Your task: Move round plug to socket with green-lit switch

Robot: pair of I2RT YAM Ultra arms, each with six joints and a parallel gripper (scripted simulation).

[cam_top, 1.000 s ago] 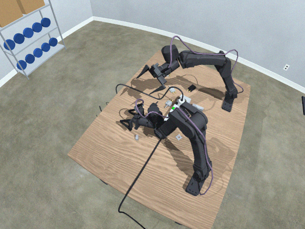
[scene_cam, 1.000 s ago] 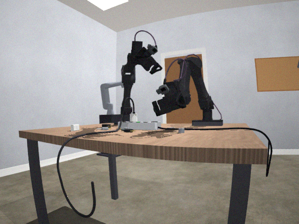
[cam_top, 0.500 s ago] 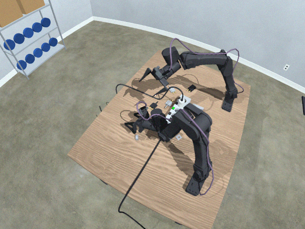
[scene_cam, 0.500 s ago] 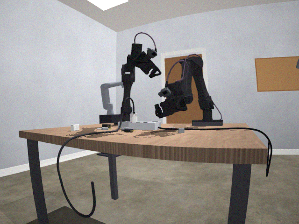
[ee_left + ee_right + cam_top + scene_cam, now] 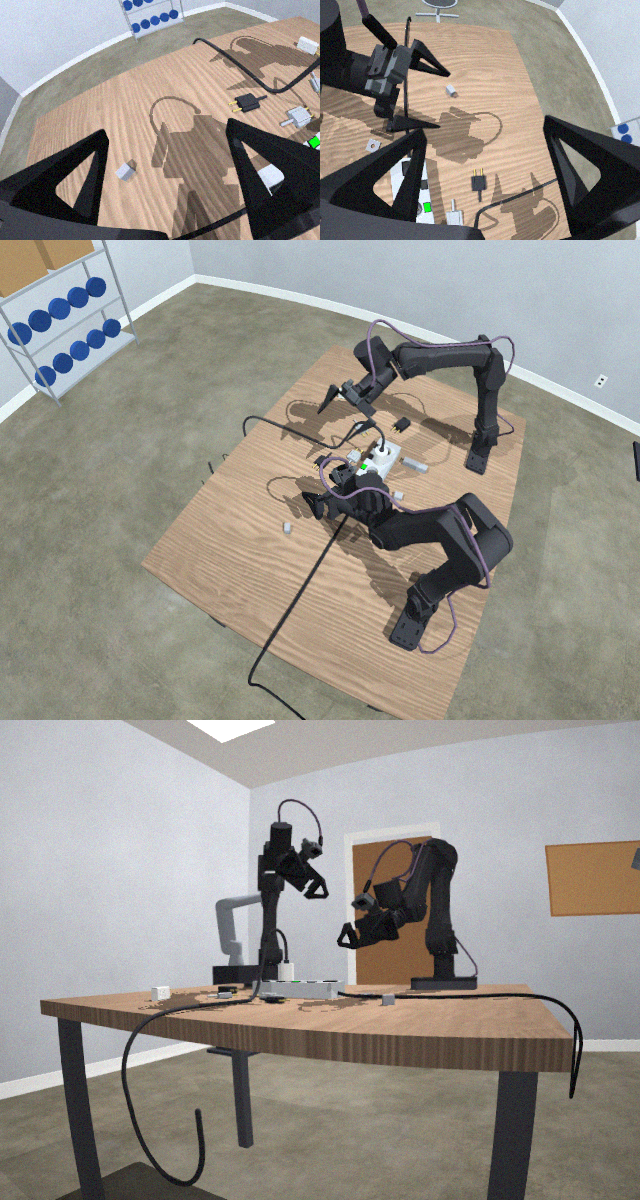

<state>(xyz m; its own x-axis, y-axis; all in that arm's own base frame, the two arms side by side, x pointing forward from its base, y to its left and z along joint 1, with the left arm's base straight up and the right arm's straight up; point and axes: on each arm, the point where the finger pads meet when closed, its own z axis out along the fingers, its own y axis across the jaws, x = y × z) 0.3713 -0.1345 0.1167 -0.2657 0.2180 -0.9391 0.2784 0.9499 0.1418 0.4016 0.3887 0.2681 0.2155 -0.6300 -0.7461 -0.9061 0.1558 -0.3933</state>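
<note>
The white round plug [image 5: 382, 452] [image 5: 285, 971] stands upright in the white power strip [image 5: 394, 448] [image 5: 310, 989], its black cord arching from the top. The strip lies flat on the table. One switch [image 5: 363, 466] [image 5: 295, 981] [image 5: 314, 142] [image 5: 427, 207] is lit green; the socket beside it is partly hidden by a finger in the right wrist view and by the left arm in the top view. My left gripper [image 5: 165, 130] [image 5: 444, 99] is open and empty above the table beside the strip. My right gripper [image 5: 346, 416] [image 5: 482, 128] is open and empty, high above the table.
A black plug [image 5: 322, 462] [image 5: 247, 102] [image 5: 478, 182] and a grey plug [image 5: 354, 455] [image 5: 299, 116] [image 5: 454, 217] lie beside the strip. Another black plug [image 5: 401, 424] and a grey stick-like piece [image 5: 414, 464] lie nearby. A small block [image 5: 287, 527] [image 5: 388, 999] [image 5: 125, 171] lies apart. Black cords cross the table.
</note>
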